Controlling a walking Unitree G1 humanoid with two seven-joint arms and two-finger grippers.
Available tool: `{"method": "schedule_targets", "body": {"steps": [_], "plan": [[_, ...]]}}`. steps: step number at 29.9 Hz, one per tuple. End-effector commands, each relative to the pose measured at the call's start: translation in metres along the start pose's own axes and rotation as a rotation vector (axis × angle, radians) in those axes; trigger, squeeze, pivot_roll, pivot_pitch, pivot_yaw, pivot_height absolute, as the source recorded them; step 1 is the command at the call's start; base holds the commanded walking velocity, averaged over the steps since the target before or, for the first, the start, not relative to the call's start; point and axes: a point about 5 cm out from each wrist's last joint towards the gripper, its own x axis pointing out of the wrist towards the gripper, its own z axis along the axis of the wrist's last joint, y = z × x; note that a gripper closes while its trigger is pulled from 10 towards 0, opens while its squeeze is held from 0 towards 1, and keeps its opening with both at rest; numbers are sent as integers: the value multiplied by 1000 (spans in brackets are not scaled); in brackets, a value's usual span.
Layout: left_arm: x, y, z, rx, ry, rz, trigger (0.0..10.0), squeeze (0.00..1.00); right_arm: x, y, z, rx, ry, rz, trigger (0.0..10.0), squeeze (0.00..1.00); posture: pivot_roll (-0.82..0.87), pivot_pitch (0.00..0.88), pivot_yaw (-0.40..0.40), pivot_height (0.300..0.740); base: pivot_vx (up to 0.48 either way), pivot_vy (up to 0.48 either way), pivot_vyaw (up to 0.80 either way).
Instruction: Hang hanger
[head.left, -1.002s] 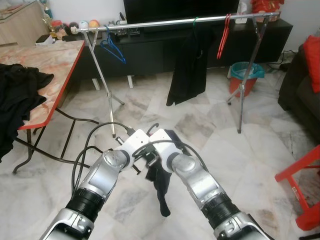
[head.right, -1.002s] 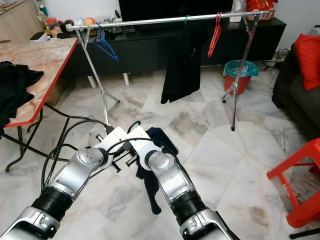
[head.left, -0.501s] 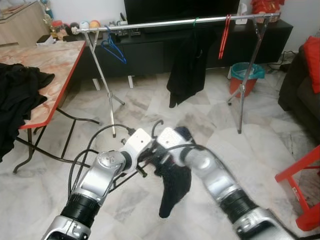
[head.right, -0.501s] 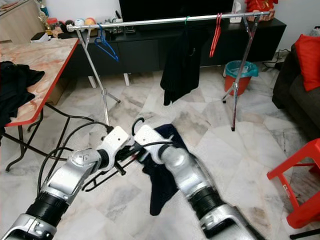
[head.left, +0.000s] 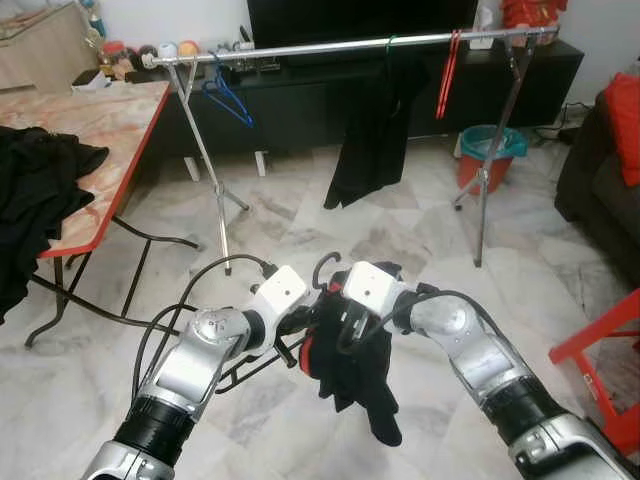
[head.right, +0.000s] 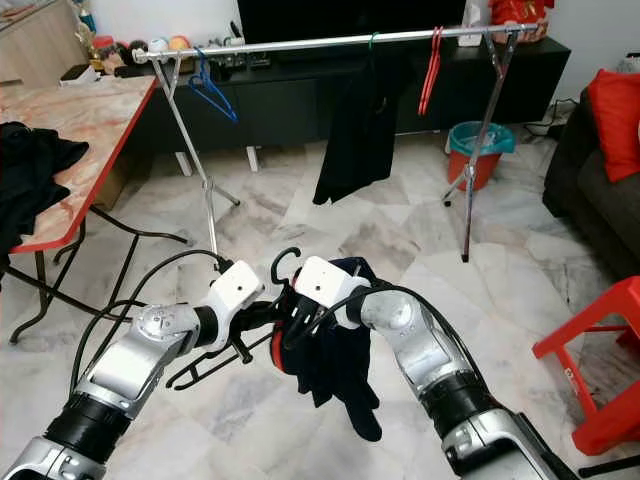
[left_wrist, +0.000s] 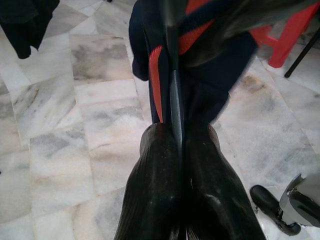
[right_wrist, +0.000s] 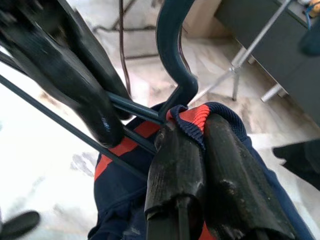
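Low in front of me, both grippers meet over the floor. My left gripper (head.left: 298, 335) is shut on the thin bar of a dark hanger (right_wrist: 172, 50), whose hook (head.left: 322, 268) points up between the two wrists. My right gripper (head.left: 338, 325) is shut on the red-trimmed collar of a navy garment (head.left: 358, 375), which sits at the hanger's neck and droops toward the floor. In the left wrist view its fingers (left_wrist: 155, 185) pinch the bar against the navy cloth (left_wrist: 210, 80). Ahead stands the clothes rack's silver rail (head.left: 330, 47).
The rail carries a blue hanger (head.left: 226, 100), a hanging black garment (head.left: 372, 130) and a red hanger (head.left: 447, 75). A red-edged table (head.left: 100, 140) with black clothes (head.left: 35, 185) is left. A teal bin (head.left: 488, 145), dark sofa (head.left: 605, 175) and red stool (head.left: 605, 355) are right. Cables (head.left: 190, 290) trail below.
My right arm has swung out to the right and drawn the garment up onto the hanger's neck. The hook now stands upright between the wrists. The black garment on the rail sways.
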Motion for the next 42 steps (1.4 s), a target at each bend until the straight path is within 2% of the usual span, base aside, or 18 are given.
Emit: {"method": "schedule_targets", "body": {"steps": [1, 4, 7, 14, 15, 18, 19, 28, 33, 36, 42], "plan": [[6, -12, 12, 22, -55, -63, 10000, 0, 10, 15, 38, -34, -180, 114, 10000, 0, 49, 0, 79, 740, 0, 0, 0], [6, -13, 13, 20, -59, -64, 10000, 0, 10, 22, 40, -15, -214, 162, 10000, 0, 53, 0, 78, 740, 0, 0, 0], [7, -13, 14, 18, -65, -64, 10000, 0, 10, 30, 33, -7, -184, 203, 10000, 0, 53, 0, 78, 740, 0, 0, 0], [7, -12, 15, 14, -79, -46, 10000, 0, 8, 29, 25, 24, -149, 190, 10000, 0, 53, 0, 78, 740, 0, 0, 0], [7, -12, 15, 13, -82, -44, 10000, 0, 7, 30, 24, 24, -147, 194, 10000, 129, 52, 0, 77, 740, 0, 0, 0], [7, -12, 16, 11, -84, -41, 10000, 0, 7, 30, 24, 23, -145, 198, 10000, 129, 52, 0, 76, 740, 0, 0, 0], [7, -10, 18, 4, -101, -30, 10000, 0, 6, 30, 22, 32, -133, 195, 10000, 1000, 52, 0, 76, 740, 0, 0, 0], [7, -4, 23, -10, -142, 20, 10000, 0, 0, 33, 20, 24, -116, 208, 10000, 1000, 47, 0, 76, 740, 0, 0, 0], [6, 3, 31, -35, -194, 89, 10000, 0, -6, 34, 15, 12, -75, 196, 10000, 1000, 47, 0, 72, 740, 0, 0, 0], [4, 9, 34, -55, -223, 143, 10000, 0, -12, 39, 10, 14, -54, 210, 10000, 1000, 46, 0, 68, 740, 0, 0, 0], [3, 14, 37, -77, -257, 180, 10000, 0, -20, 46, 5, 27, -26, 222, 10000, 1000, 45, 0, 63, 740, 0, 0, 0]]}}
